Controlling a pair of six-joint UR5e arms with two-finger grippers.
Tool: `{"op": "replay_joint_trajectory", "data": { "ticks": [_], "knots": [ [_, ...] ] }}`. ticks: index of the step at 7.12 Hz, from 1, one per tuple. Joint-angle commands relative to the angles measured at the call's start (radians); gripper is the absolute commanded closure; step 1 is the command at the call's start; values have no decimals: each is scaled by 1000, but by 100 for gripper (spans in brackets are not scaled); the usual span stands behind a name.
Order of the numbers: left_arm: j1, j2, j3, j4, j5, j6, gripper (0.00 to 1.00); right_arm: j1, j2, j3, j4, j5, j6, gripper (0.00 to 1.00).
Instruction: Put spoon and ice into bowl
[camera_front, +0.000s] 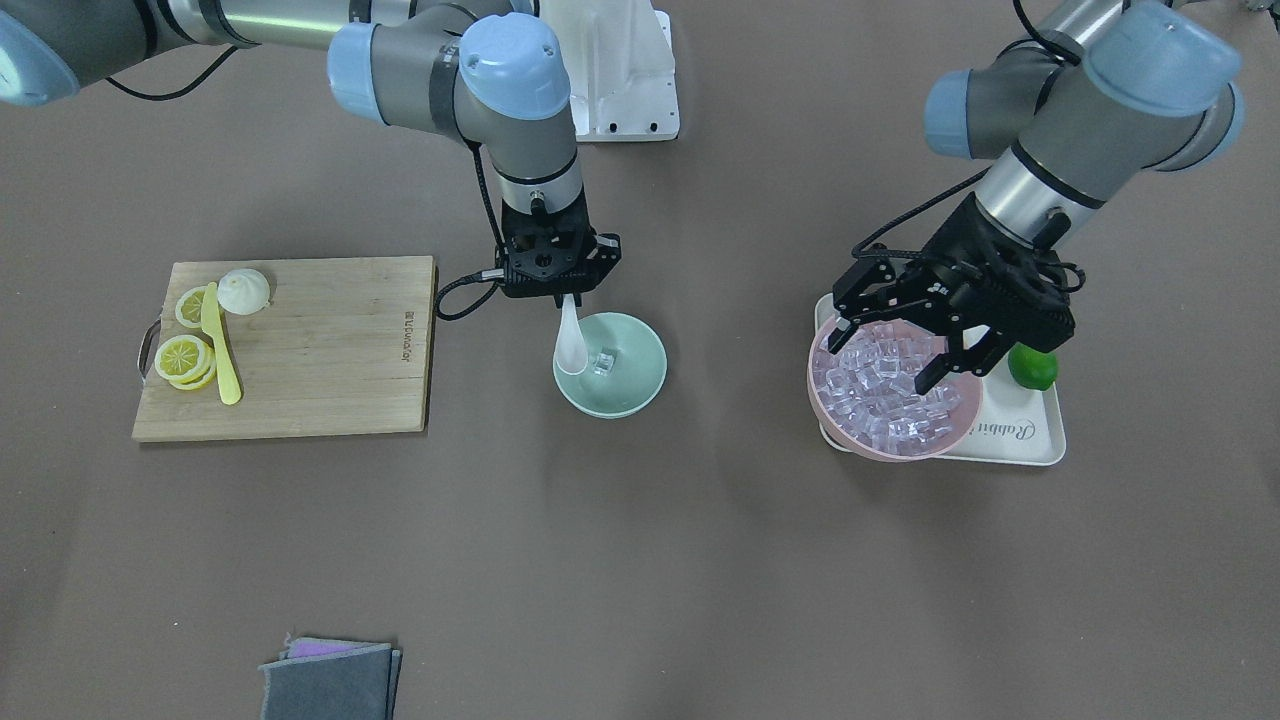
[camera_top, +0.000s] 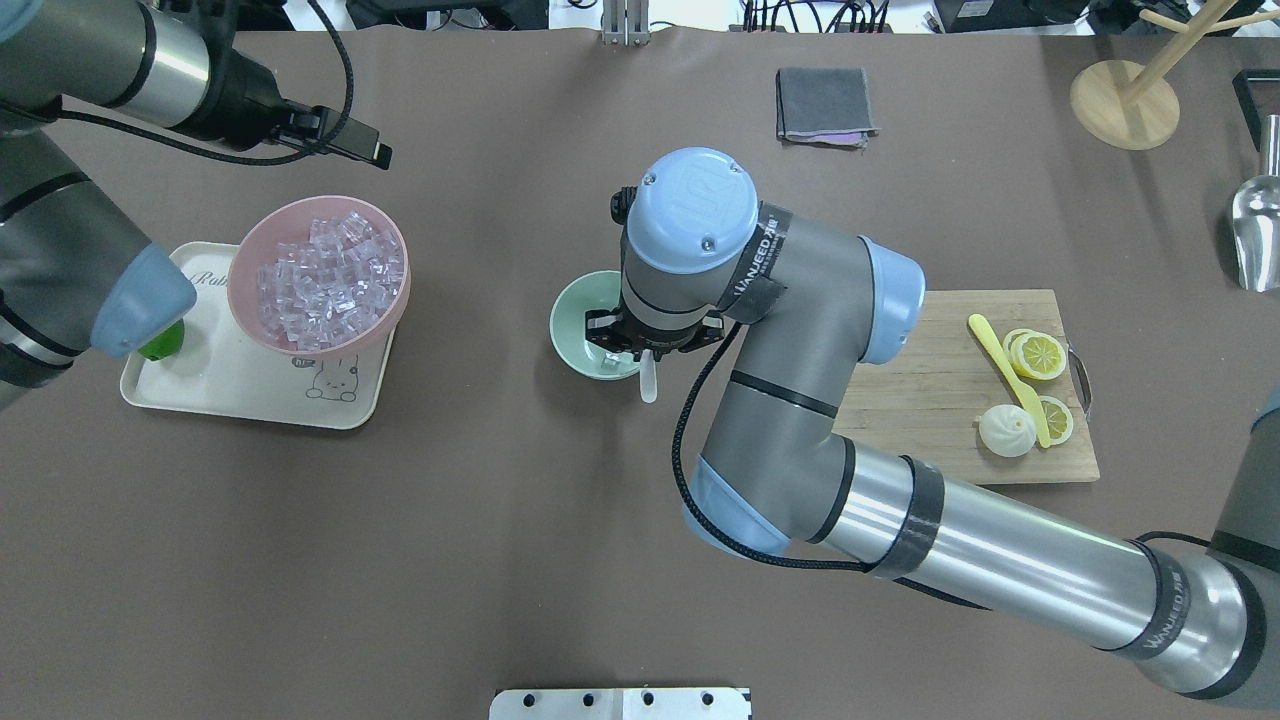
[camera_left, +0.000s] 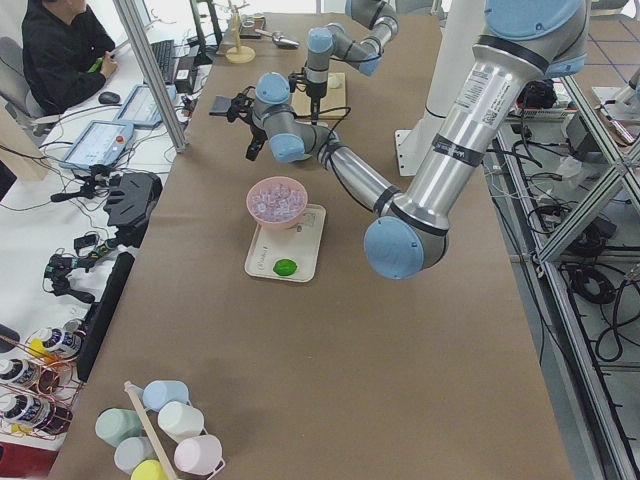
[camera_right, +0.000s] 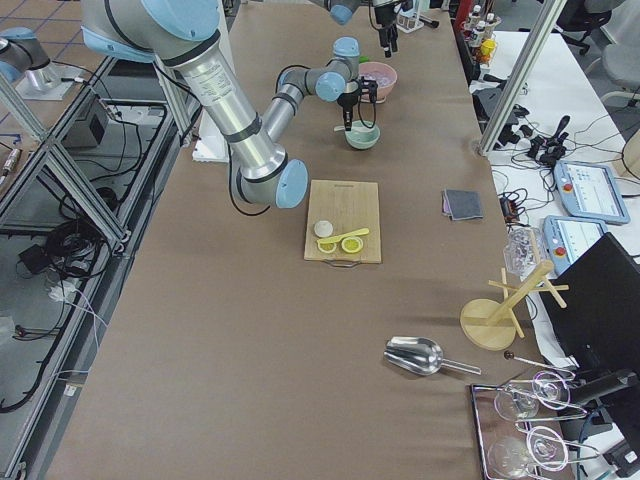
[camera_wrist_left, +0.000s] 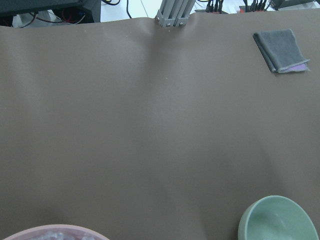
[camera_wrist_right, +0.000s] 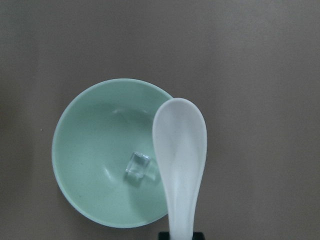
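Note:
My right gripper (camera_front: 566, 296) is shut on the handle of the white spoon (camera_front: 571, 346) and holds it upright, scoop down. The scoop hangs over the mint-green bowl (camera_front: 640, 385) at its rim, on the cutting-board side. In the right wrist view the spoon (camera_wrist_right: 180, 160) overlaps the right side of the bowl (camera_wrist_right: 90, 150). One clear ice cube (camera_wrist_right: 139, 166) lies in the bowl. My left gripper (camera_front: 890, 355) is open and empty, above the heap of ice cubes (camera_front: 885, 395) in the pink bowl (camera_front: 830, 425).
The pink bowl stands on a cream tray (camera_front: 1020, 440) with a green lime (camera_front: 1033, 368). A wooden cutting board (camera_front: 320, 350) carries lemon slices, a yellow knife (camera_front: 222, 350) and a white bun. A folded grey cloth (camera_front: 330, 680) lies at the operators' edge. A metal scoop (camera_top: 1258, 230) lies far right.

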Motion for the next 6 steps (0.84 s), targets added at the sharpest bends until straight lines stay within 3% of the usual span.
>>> {"op": "replay_joint_trajectory", "data": {
  "ticks": [1,2,3,4,6],
  "knots": [
    [-32,29,2,-2,-8,54,2,-20,62,-79,23,-29,29,100],
    [-31,29,3,-2,-7,53,2,-30,64,-114,89,-36,46,100],
    [-32,30,6,-2,0,53,2,-29,73,-117,106,-36,54,93],
    [-37,32,8,-1,0,53,2,-30,76,-128,106,-39,90,2],
    [-37,52,8,-10,0,54,2,-15,78,-120,103,-37,88,0]
  ]
}}
